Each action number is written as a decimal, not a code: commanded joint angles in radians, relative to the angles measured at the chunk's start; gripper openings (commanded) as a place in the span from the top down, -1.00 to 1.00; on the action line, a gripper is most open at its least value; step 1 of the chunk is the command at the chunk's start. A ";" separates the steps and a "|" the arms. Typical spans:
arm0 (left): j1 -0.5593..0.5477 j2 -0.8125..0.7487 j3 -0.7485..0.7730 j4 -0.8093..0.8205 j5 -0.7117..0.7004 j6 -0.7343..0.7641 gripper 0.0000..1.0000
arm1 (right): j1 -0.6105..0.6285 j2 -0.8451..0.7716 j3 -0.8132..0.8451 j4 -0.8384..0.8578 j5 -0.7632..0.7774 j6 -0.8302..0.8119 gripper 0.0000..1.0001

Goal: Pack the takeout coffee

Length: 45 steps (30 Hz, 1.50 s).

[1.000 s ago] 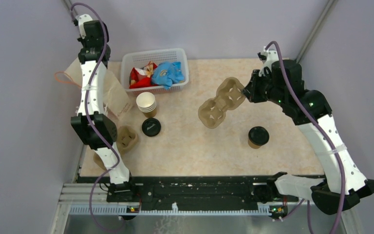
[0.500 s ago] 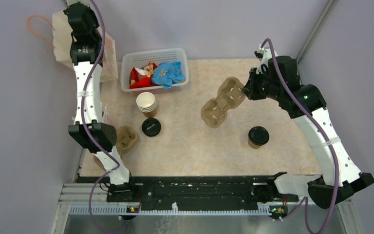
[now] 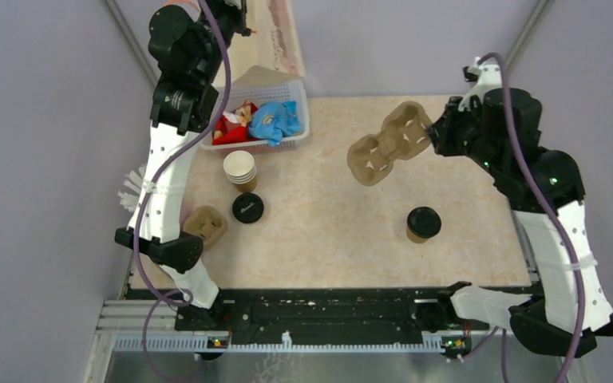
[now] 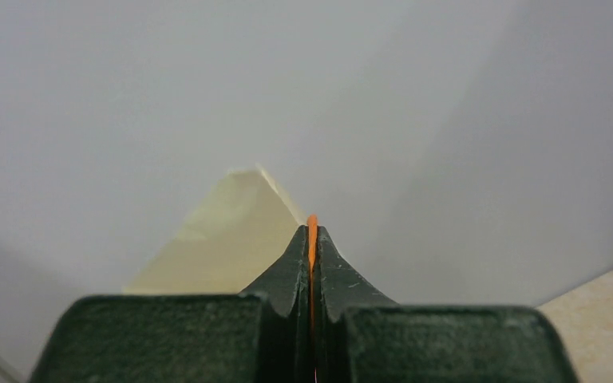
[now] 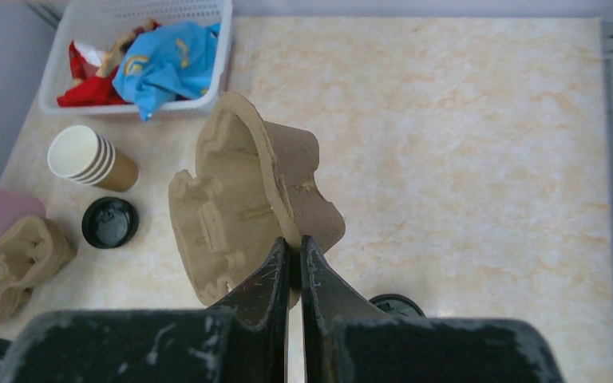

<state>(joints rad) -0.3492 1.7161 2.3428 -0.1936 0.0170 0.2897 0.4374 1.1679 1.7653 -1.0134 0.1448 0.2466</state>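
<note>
In the upper left of the top view the left gripper [image 4: 313, 233] is high above the table; its jaws are pressed together on the thin orange handle [image 4: 312, 221] of a pale paper bag [image 3: 278, 41], and the bag hangs tilted, its lower edge over the back rim of the white basket [image 3: 304, 105] in the picture; red and blue snack packets [image 3: 275, 118] lie in the basket; just below it is a stack of lidless paper cups [image 3: 239, 167], then a loose black lid [image 3: 247, 208], and left of the lid a brown pulp carrier [image 3: 206, 225] lies on the table; in the upper right the right gripper [image 5: 294, 249] is clamped on the edge of a second pulp cup carrier [image 3: 387, 144], which it holds tilted in the air; the takeout coffee [image 3: 423, 223] stands upright on the table, right of centre, below this carrier in the frame and apart from both grippers
</note>
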 commanded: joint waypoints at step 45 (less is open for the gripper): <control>-0.628 -0.077 -0.454 -0.474 0.243 -0.098 1.00 | -0.008 -0.284 0.332 -0.462 0.269 0.120 1.00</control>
<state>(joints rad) -0.9459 1.6394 1.8423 -0.6514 0.3016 0.1665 0.4355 0.8669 2.0312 -1.4677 0.3431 0.4255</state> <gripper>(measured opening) 0.010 0.023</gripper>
